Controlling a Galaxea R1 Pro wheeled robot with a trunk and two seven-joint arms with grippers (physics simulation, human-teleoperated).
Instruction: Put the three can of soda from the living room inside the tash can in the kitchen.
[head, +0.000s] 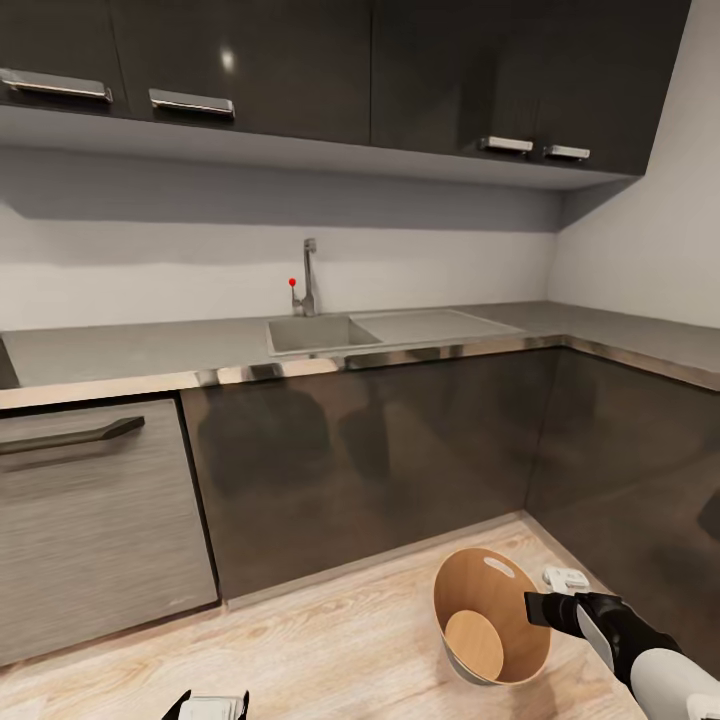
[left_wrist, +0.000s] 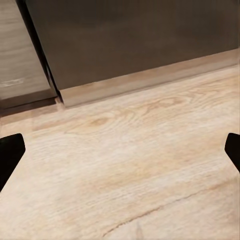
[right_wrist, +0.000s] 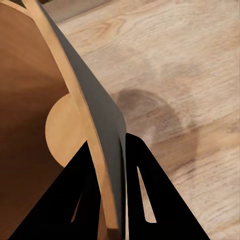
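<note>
Gripping the tash can (head: 490, 610) by its near wall, my right end effector (head: 545, 610) has one finger inside the tan rim and the other on the grey outside, as the right wrist view (right_wrist: 107, 190) makes plain: the two dark fingers (right_wrist: 145, 200) pinch the wall (right_wrist: 102, 130) between them. I see the pail held up off the light wooden floor (head: 330, 650) at the inner corner of the kitchen (head: 400, 450), close to the dark lower cabinets (head: 380, 460), its mouth tilted towards my head camera so the round tan bottom shows. I can see nothing lying inside it. A small white part of my right end effector shows beside the pail.

My left end effector (head: 207, 705) hangs low at the bottom edge of the head view, and in the left wrist view (left_wrist: 120, 155) its two fingertips (left_wrist: 11, 150) stand wide apart over bare floorboards, holding nothing.

Above, the grey countertop (head: 120, 350) carries a sink (head: 320, 332) with a steel tap (head: 309, 278), and dark wall cabinets (head: 300, 70) run along the top. A wood-grain appliance front with a dark handle (head: 90, 520) stands to the left.
</note>
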